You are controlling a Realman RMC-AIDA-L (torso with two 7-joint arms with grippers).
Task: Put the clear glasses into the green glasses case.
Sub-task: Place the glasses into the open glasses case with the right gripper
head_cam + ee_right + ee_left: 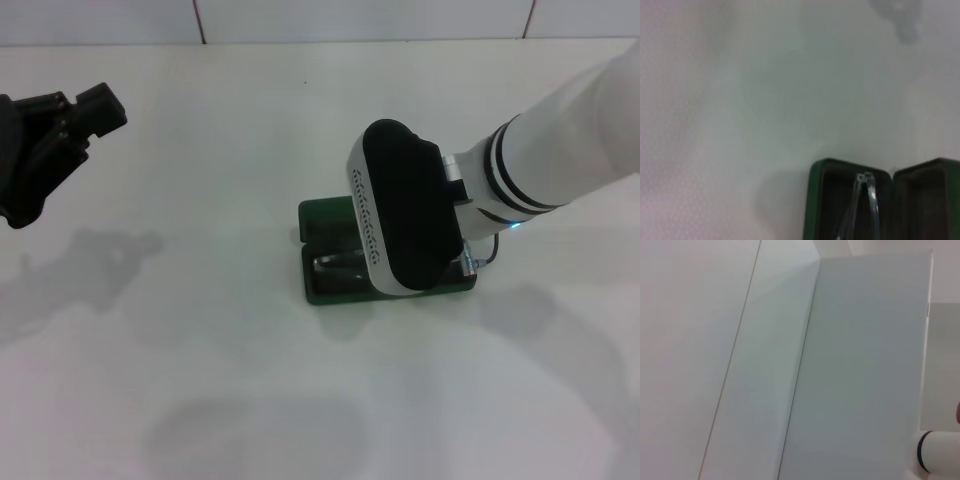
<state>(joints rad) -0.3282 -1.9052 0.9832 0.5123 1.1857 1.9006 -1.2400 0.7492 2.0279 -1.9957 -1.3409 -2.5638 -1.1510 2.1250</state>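
The green glasses case [322, 222] lies open on the white table, both dark-lined halves facing up. My right gripper [405, 205] hangs directly over it, and its wrist housing covers most of the case. In the right wrist view the case [812, 200] shows at the frame's edge. The clear glasses [866, 197] sit inside one half, with a transparent arm and frame end showing against the lining. A faint glint of the clear glasses [336, 264] also shows in the head view. My left gripper [62, 128] is parked far off at the table's left.
The white table [200, 330] spreads around the case on all sides. A tiled wall edge [300, 20] runs along the back. The left wrist view shows pale wall panels [790, 365] and a bit of a white robot arm.
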